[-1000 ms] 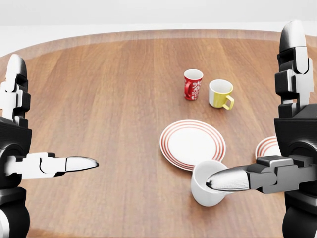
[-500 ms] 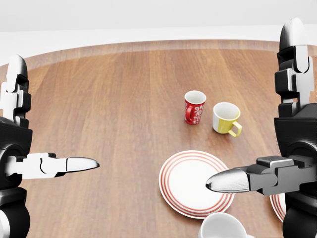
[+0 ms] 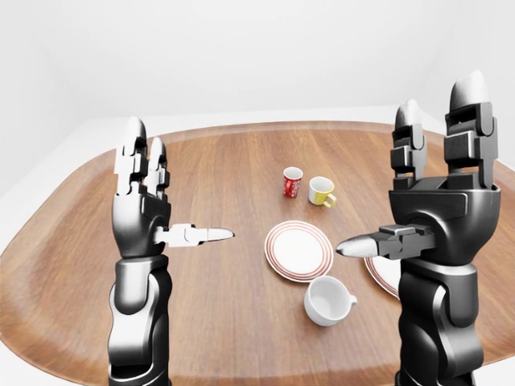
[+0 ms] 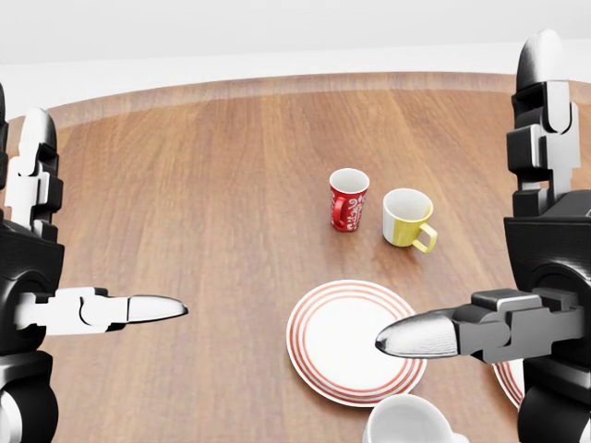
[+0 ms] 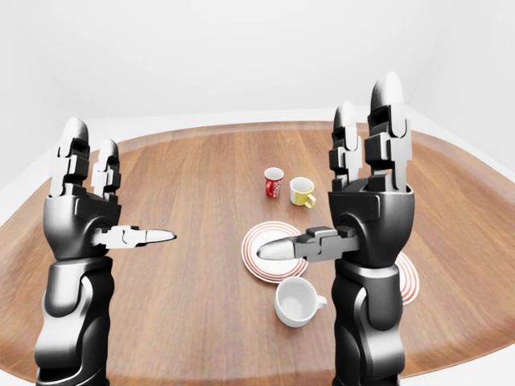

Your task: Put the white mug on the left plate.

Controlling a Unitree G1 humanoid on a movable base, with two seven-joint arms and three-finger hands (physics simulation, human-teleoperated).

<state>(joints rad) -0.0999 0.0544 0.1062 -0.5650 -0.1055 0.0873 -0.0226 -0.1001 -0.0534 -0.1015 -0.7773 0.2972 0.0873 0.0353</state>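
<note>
The white mug [image 3: 326, 300] stands upright on the wooden table [image 3: 217, 169], handle to the right, just below the left plate [image 3: 298, 250], a white plate with red rings. In the head view only the white mug's rim [image 4: 406, 423] shows at the bottom edge. My right hand [image 3: 394, 173] is raised above and right of the mug, fingers straight up and thumb pointing left, open and holding nothing. My left hand [image 3: 179, 186] is raised at the left in the same pose, open and well apart from the mug and the plate.
A red patterned mug [image 3: 293, 182] and a yellow mug [image 3: 321, 191] stand side by side above the left plate. A second red-ringed plate [image 5: 406, 281] lies to the right, partly hidden behind my right arm. The table's curved edge runs behind them.
The camera has moved: mugs and plates slid down the head view, then a little left, and the white mug dropped to the bottom edge. Both hands keep their open, raised pose.
</note>
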